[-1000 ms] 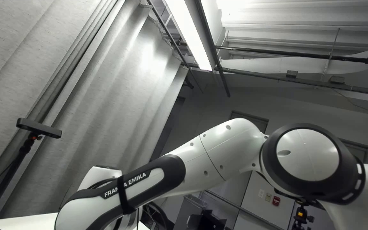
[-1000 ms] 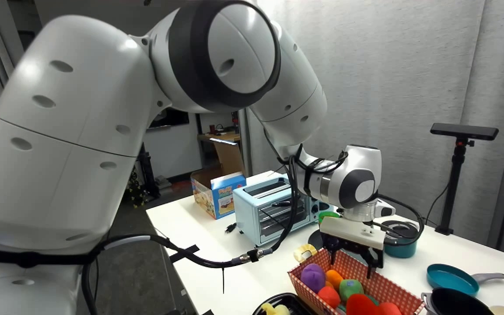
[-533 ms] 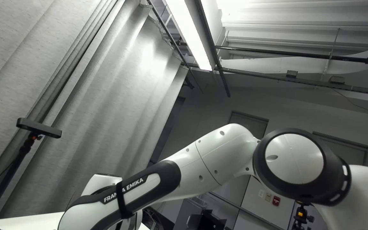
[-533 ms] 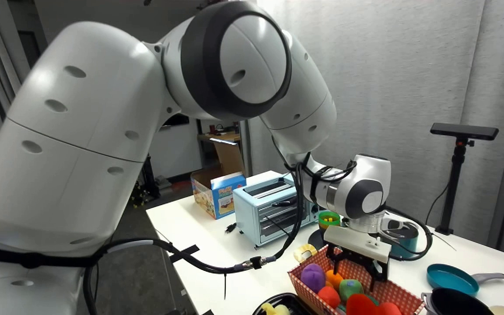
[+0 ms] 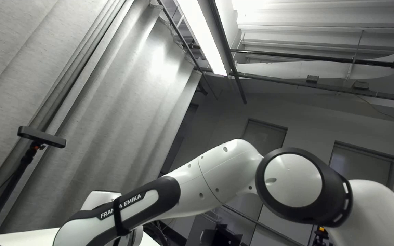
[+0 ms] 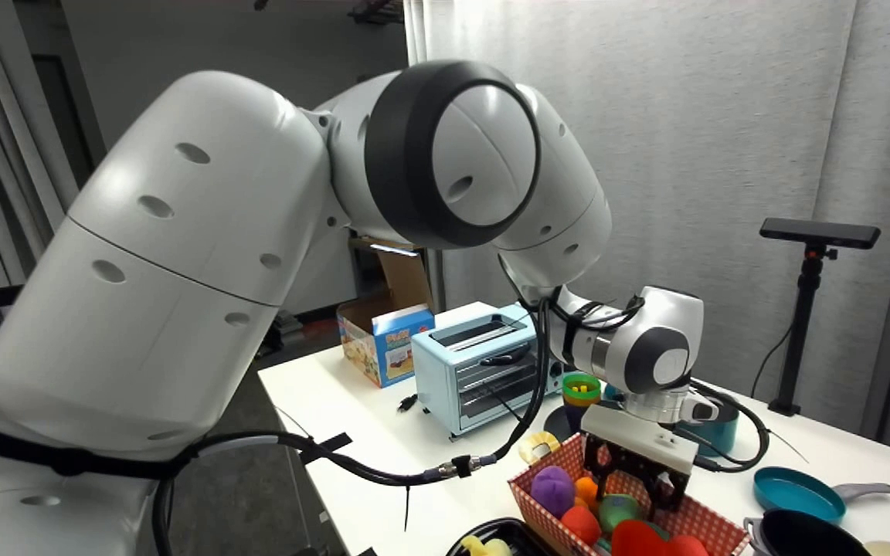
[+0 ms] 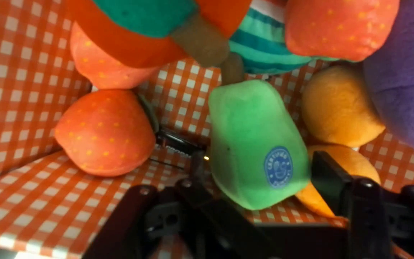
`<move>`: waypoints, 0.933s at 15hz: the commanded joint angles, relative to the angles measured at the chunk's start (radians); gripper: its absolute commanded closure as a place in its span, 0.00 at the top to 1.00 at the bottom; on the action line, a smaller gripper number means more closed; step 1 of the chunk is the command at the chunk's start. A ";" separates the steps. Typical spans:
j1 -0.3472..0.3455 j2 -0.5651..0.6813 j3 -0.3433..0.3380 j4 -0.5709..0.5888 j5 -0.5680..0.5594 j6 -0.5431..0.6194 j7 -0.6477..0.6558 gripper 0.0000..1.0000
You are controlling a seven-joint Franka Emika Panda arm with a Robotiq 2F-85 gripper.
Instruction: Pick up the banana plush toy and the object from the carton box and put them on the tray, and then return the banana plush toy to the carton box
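Since the hand (image 7: pixel 260 163) stands in the box (image 7: pixel 13 118), fingers (image 7: pixel 327 171) spread astride the pear (image 7: pixel 252 126) at the centre of the wrist view, it is probably set to pinch it; nothing seems held, though contact cannot be judged. The banana (image 6: pixel 491 547), judging by its yellow, lies on the tray (image 6: pixel 524 537) at the bottom edge in an exterior view, presumably parked until its return.

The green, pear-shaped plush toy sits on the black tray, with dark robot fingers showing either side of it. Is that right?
Not quite: the wrist view shows the green, pear-shaped plush toy lying in the red-and-white checked box, not on the black tray. The dark robot fingers do show either side of it.
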 commanded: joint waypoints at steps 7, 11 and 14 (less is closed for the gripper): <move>-0.003 -0.006 0.005 0.022 0.001 -0.032 0.021 0.03; 0.028 -0.093 -0.017 -0.089 -0.044 0.031 0.064 0.02; 0.045 -0.174 -0.023 -0.185 -0.082 0.087 0.094 0.04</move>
